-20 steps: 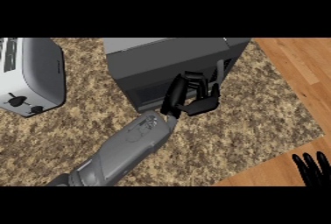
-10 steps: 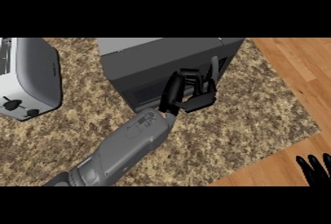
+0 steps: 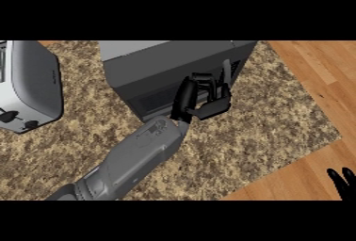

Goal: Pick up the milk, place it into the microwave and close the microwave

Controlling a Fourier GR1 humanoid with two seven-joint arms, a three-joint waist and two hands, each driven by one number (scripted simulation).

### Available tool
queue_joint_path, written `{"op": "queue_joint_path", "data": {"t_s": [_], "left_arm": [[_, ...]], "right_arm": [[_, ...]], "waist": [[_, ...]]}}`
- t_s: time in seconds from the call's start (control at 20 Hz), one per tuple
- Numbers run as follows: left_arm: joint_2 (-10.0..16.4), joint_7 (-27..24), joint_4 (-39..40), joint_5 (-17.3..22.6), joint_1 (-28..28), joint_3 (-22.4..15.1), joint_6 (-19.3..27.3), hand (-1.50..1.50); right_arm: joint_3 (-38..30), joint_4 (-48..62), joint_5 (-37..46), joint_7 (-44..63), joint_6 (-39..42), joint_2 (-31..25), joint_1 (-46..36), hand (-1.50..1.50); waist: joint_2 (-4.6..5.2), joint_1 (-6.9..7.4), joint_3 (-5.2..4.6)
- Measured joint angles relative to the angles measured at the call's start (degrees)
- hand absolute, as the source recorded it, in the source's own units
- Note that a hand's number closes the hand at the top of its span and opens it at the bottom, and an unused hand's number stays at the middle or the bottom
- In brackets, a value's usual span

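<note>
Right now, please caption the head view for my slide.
Left hand at the microwave's front; toaster at left; right hand rests lower right.

No text, label, brand, number or sign can be read. Microwave [image 3: 173,66] front carries nothing legible. Same for the toaster [image 3: 31,84] left of the microwave.

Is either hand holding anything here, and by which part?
Nothing visibly held. The left hand, fingers curled and empty, sits against the front of the microwave; the right hand rests open at the lower right edge.
</note>
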Motion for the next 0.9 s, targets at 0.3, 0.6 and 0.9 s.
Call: {"op": "queue_joint_path", "data": {"t_s": [0.3,0.6,0.9], "left_arm": [[-0.03,-1.84,0.38,1.40,-0.24,-0.28,0.22,1.50],[-0.03,-3.17,1.15,2.68,-0.62,-0.63,0.27,1.50],[-0.03,-3.95,1.97,3.89,-1.09,-1.23,0.39,1.50]], "right_arm": [[0.17,-1.28,-2.35,0.81,0.72,-0.56,0.53,-1.50],[0.16,-2.36,-4.30,1.67,1.52,-1.41,1.46,-1.50],[-0.28,-3.56,-5.72,2.48,2.22,-2.55,2.19,-1.50]], "waist": [[0.22,-0.32,0.07],[0.27,-0.76,0.12],[0.20,-1.06,0.14]]}}
